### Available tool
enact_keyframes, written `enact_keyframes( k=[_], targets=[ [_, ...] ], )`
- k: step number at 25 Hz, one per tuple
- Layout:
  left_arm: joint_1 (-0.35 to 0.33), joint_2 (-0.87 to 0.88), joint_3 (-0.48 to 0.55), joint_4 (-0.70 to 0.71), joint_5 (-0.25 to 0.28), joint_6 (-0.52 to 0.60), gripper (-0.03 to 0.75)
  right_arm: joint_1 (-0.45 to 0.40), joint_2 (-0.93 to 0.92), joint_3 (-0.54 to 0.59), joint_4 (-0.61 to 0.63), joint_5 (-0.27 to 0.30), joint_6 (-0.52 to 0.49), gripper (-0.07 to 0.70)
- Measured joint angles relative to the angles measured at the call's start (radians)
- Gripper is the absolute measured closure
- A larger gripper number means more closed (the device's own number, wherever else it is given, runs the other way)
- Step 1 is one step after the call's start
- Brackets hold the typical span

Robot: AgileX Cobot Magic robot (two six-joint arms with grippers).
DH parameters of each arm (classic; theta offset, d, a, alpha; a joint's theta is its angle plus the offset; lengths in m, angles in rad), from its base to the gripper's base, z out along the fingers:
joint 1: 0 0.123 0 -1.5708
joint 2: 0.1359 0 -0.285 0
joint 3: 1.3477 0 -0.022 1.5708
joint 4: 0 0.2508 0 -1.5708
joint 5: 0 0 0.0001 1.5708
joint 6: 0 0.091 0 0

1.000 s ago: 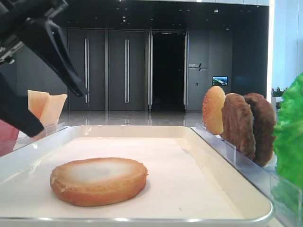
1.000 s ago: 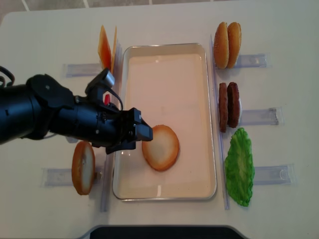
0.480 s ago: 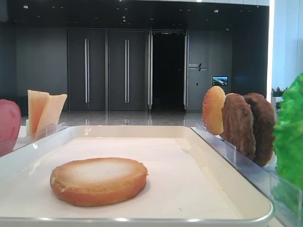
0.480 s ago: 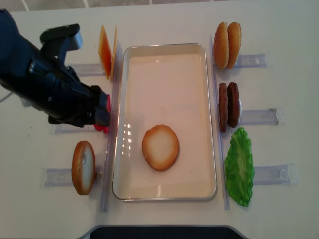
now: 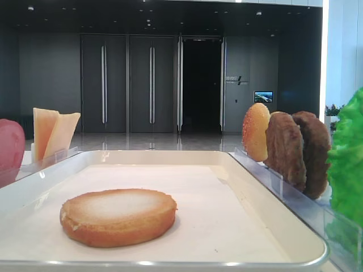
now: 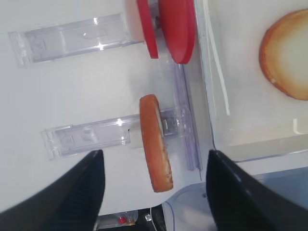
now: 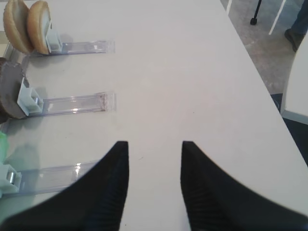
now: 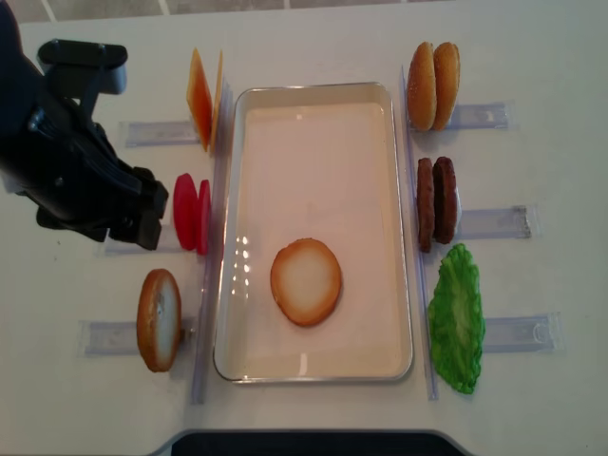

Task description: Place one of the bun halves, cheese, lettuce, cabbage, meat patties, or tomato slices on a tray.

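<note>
Left gripper (image 6: 153,192) drawn back off the tray (image 8: 313,370), jaws spread, nothing grasped; bun half (image 8: 306,281) unmoved; no readable writing.

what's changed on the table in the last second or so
The left gripper pulled back off the tray toward the left side, jaws open and empty, uncovering the tomato slices. The bun half lies where it was in the tray; everything else stayed put.
</note>
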Motion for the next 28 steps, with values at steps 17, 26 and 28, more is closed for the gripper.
enact_keyframes(
  k=[17,26,28],
  targets=[
    [0.438,-0.049,0.0,-0.016,0.002,0.195,0.213,0.0,0.0,0.0,0.0,0.0,0.0,0.349],
    [0.446,-0.208,0.003,-0.061,0.009,0.266,0.252,0.0,0.0,0.0,0.0,0.0,0.0,0.349],
    [0.446,-0.262,0.019,-0.068,0.011,0.271,0.265,0.0,0.0,0.0,0.0,0.0,0.0,0.349]
  ],
)
